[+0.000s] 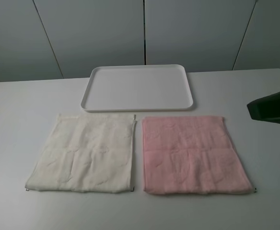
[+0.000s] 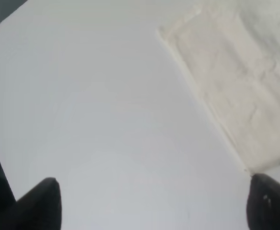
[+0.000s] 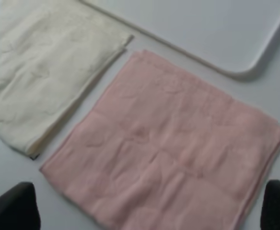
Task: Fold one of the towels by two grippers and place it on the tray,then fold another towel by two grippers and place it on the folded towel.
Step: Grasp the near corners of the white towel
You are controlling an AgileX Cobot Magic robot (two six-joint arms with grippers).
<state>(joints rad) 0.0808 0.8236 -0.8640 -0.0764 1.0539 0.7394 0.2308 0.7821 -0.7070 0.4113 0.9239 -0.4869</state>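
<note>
Flat on the table (image 1: pixel 25 120), 2 side by side: cream towel (image 1: pixel 82 153) and pink towel (image 1: pixel 192 154), thin gap between, tray (image 1: pixel 137 88) just behind, long side across. Bare room all round. The left hand (image 2: pixel 154 201) gaped wide off the cream corner; the right hand (image 3: pixel 149 206) gaped wide above pink.

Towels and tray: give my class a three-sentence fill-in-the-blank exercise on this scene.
In the exterior high view, the cream towel lies to the ____ of the pink towel.
The white tray holds ____ towels.
The left wrist view shows only the ____ towel.
Missing words: left; no; cream.
</note>
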